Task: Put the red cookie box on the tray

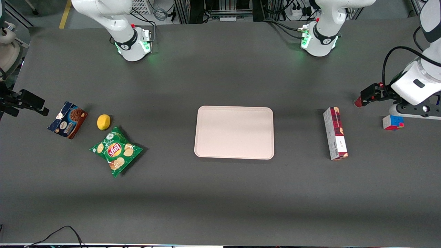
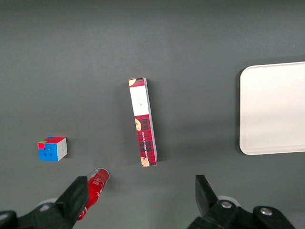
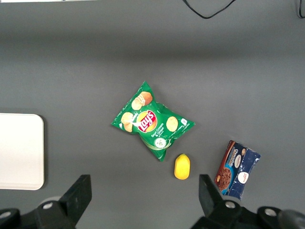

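We are at the approach step. The gripper [image 2: 138, 200] hovers near the working arm's end of the desk [image 1: 220, 193], fingers [image 2: 204, 191] spread wide and empty. The box [image 1: 335, 133] lies flat on the desk beside the tray [image 1: 234, 132] — apart from it. Next, we judge, the gripper must descend, straddle the box's narrow width and close — avoiding the red can [image 2: 97, 186] and cube [image 2: 52, 149] nearby.

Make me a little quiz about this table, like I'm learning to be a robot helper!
1. True or false: the red cookie box already lies on the tray.
2. Which is nearer the gripper: A) the Rubik's cube B) the lemon?
3. Fill in: the gripper's fingers are ____.

Key: 1 false, it lies on the table beside the tray. 2 A. 3 open.
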